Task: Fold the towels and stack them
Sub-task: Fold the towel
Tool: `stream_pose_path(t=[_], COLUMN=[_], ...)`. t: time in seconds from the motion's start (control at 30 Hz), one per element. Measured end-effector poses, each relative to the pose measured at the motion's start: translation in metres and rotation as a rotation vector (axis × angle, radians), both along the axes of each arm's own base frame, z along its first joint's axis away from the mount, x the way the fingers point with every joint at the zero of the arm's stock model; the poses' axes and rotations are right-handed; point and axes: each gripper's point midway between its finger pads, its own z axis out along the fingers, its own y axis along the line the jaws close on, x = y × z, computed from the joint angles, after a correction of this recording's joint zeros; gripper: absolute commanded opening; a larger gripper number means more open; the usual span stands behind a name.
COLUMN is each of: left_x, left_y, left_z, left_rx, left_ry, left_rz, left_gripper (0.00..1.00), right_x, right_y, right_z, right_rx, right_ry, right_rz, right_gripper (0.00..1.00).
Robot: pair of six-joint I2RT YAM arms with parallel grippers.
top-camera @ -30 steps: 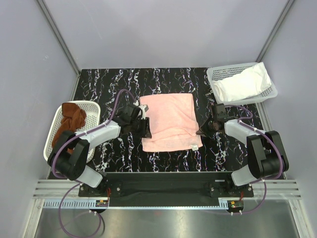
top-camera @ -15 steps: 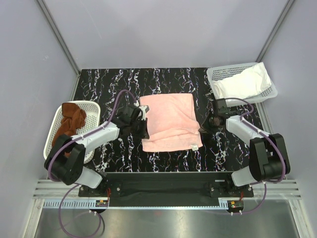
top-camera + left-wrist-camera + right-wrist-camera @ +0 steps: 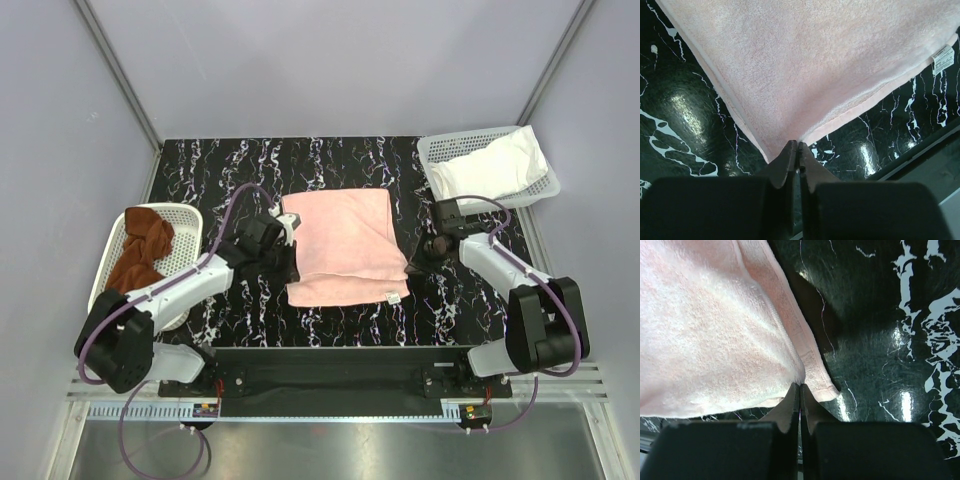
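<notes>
Three towels, none stacked yet. The rust-brown towel (image 3: 140,250) lies in the left basket (image 3: 188,240) at the table's left edge. Your left gripper (image 3: 798,150) is pinched shut on the near-left corner of the pink towel (image 3: 345,245), mid-table. Your right gripper (image 3: 800,389) is clamped on its right hem. The white towel (image 3: 490,170) fills the right basket (image 3: 432,158) at the far-right corner. This looks like the first fold: lift both grips together and carry them toward the near edge.

Black marbled table (image 3: 340,160), white left basket (image 3: 186,228), white right basket (image 3: 436,158)
</notes>
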Motion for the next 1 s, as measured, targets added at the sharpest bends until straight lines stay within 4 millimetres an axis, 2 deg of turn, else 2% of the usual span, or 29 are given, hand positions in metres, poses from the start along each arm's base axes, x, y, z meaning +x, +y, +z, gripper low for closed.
stream_pose_path(t=[0.17, 0.2, 0.23, 0.27, 0.3, 0.4, 0.53, 0.87, 1.0], left_x=[-0.018, -0.023, -0.028, -0.032, -0.035, -0.035, -0.028, -0.018, -0.017], left_y=[0.012, 0.015, 0.019, 0.022, 0.025, 0.028, 0.028, 0.020, 0.020], left_z=[-0.027, -0.034, -0.040, -0.044, -0.047, -0.045, -0.043, -0.066, -0.068], left_rx=[0.041, 0.052, 0.061, 0.068, 0.074, 0.071, 0.059, 0.084, 0.089], left_ry=[0.063, 0.083, 0.102, 0.116, 0.127, 0.127, 0.116, 0.194, 0.198], left_rz=[0.023, 0.032, 0.042, 0.055, 0.072, 0.122, 0.178, 0.242, 0.255], left_gripper=[0.28, 0.35, 0.40, 0.42, 0.44, 0.46, 0.44, 0.37, 0.19], right_x=[-0.017, -0.021, -0.025, -0.027, -0.029, -0.029, -0.029, -0.029, -0.028], right_y=[0.004, 0.005, 0.006, 0.006, 0.006, 0.006, 0.005, 0.003, 0.003], right_z=[-0.013, -0.016, -0.018, -0.020, -0.022, -0.023, -0.024, -0.027, -0.033], right_rx=[0.033, 0.039, 0.046, 0.050, 0.051, 0.049, 0.042, 0.033, 0.031], right_ry=[0.035, 0.046, 0.056, 0.066, 0.073, 0.076, 0.076, 0.069, 0.066], right_rz=[0.027, 0.031, 0.034, 0.036, 0.035, 0.038, 0.037, 0.045, 0.049], right_gripper=[0.00, 0.01, 0.06, 0.16, 0.23, 0.38, 0.42, 0.41, 0.41])
